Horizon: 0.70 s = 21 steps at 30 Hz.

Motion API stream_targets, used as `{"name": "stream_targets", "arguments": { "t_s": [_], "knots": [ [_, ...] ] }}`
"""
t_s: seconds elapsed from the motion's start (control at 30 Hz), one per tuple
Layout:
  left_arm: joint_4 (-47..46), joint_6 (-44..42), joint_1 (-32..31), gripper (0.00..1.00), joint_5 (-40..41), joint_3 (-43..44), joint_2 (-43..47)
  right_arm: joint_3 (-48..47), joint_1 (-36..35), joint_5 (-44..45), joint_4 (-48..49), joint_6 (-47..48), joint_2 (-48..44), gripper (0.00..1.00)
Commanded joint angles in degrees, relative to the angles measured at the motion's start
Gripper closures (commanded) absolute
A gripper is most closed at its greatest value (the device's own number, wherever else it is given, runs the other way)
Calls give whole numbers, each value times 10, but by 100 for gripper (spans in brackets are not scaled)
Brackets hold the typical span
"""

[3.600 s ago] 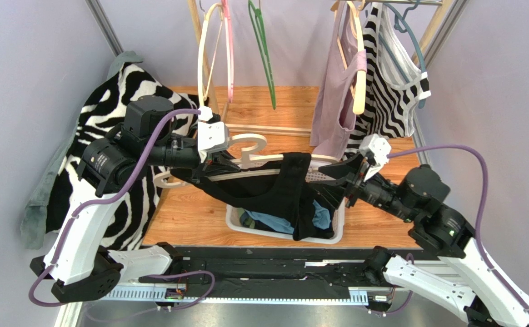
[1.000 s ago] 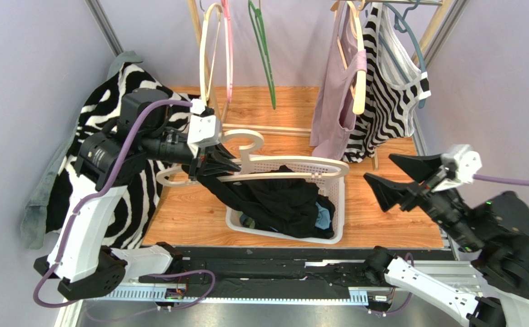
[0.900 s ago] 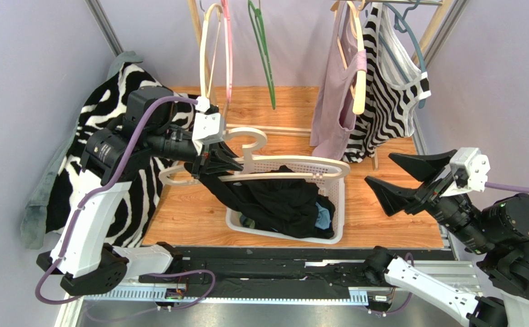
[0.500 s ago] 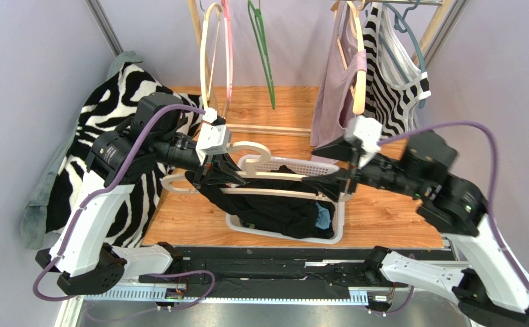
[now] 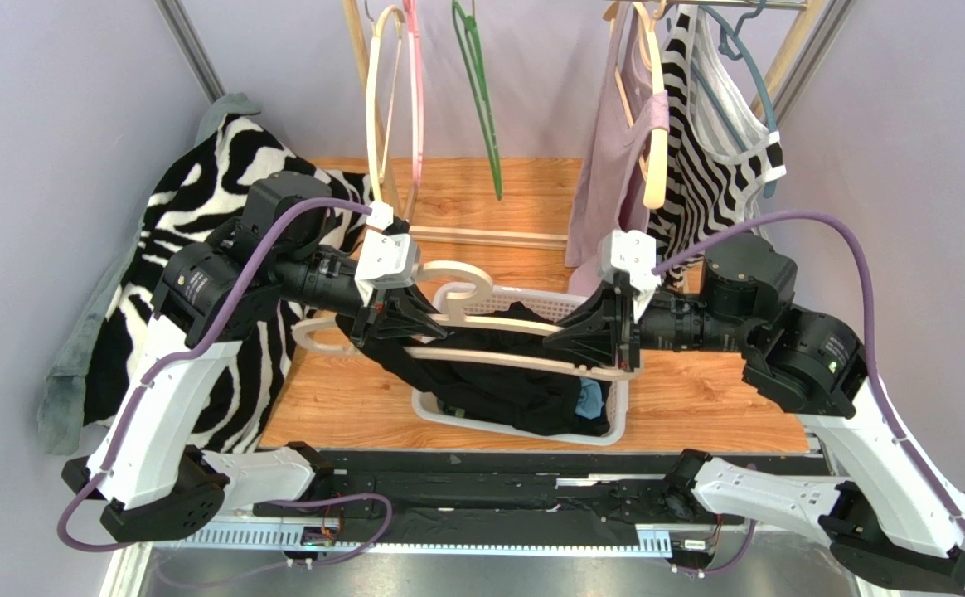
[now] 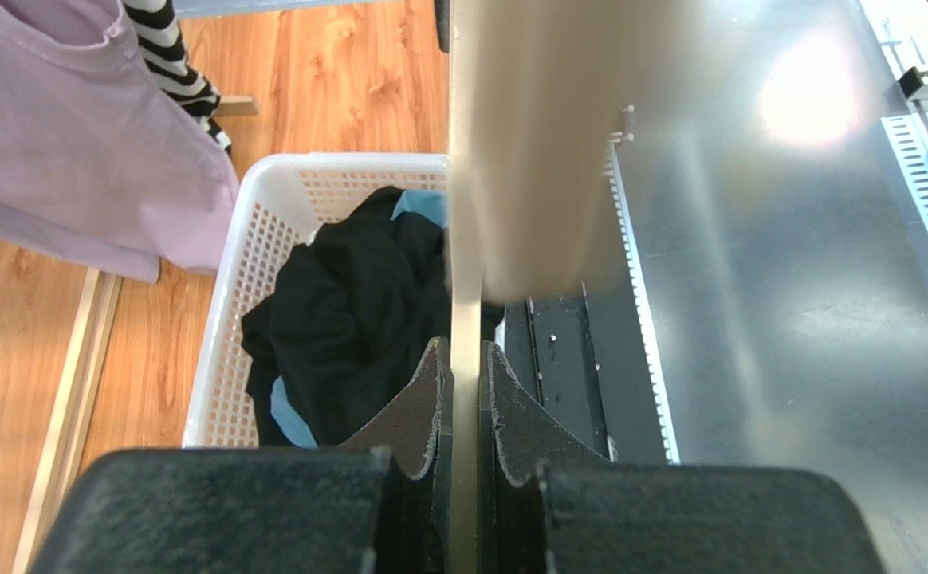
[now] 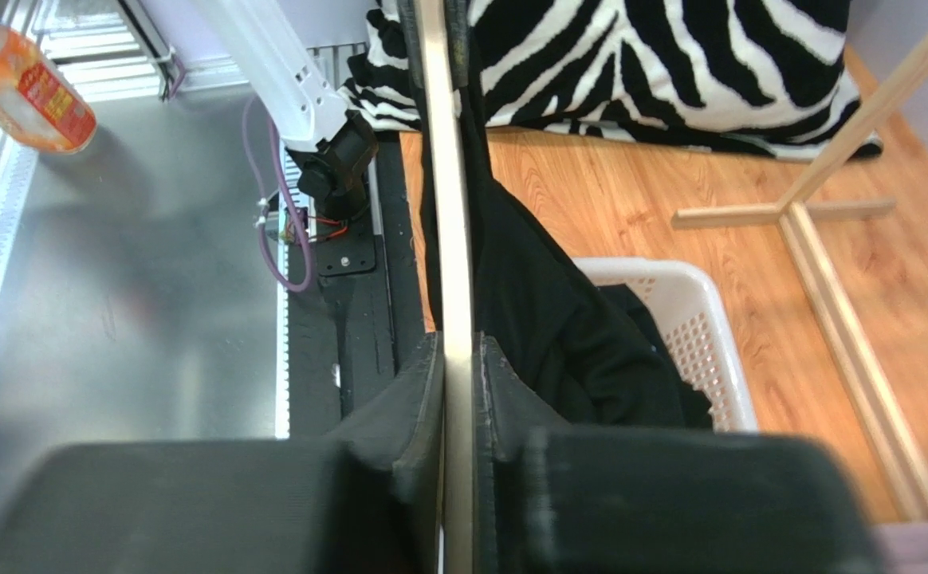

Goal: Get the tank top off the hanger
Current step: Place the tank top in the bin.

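Over the white laundry basket [image 5: 515, 428], the black tank top [image 5: 490, 381] hangs from the left part of a cream hanger [image 6: 526, 156] held level, and most of the cloth sags down into the basket onto a blue garment [image 5: 588, 401]. Left gripper [image 5: 395, 319] is clamped on the hanger just beside its hook, and right gripper [image 5: 590, 343] is pinched shut on the thin bar at the far end, with black fabric running just beside its fingers [image 7: 415, 383]. Further out, a zebra-print cloth [image 5: 207, 187] lies to the left, while a lilac top [image 5: 615, 174] and a striped top [image 5: 714, 168] hang on the rack at the back.
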State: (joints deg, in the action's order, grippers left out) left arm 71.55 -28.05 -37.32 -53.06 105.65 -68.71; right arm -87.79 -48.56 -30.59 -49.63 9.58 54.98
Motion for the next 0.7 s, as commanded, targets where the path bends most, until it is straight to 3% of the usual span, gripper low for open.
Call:
{"name": "stream_targets", "arguments": {
  "t_s": [0.0, 0.07, 0.13, 0.2, 0.43, 0.67],
  "knots": [
    [-17, -9, -3, 100, -5, 13, 7, 8, 0, 32, -4, 1, -36, 100],
    [-24, -9, -3, 98, 3, 17, 8, 10, 0, 48, -3, -4, -50, 100],
    [-33, -11, -3, 47, 21, 29, 9, 17, 0, 80, 3, -7, -65, 100],
    [-40, -11, -3, 9, 44, 42, 10, 23, 0, 112, 8, -14, -78, 100],
    [-22, -67, -3, 6, 210, 84, 36, 0, 0, 242, -24, -26, -109, 100],
    [-68, -12, -3, 6, 230, 4, 77, 0, 0, 305, -33, -25, -141, 100]
  ]
}}
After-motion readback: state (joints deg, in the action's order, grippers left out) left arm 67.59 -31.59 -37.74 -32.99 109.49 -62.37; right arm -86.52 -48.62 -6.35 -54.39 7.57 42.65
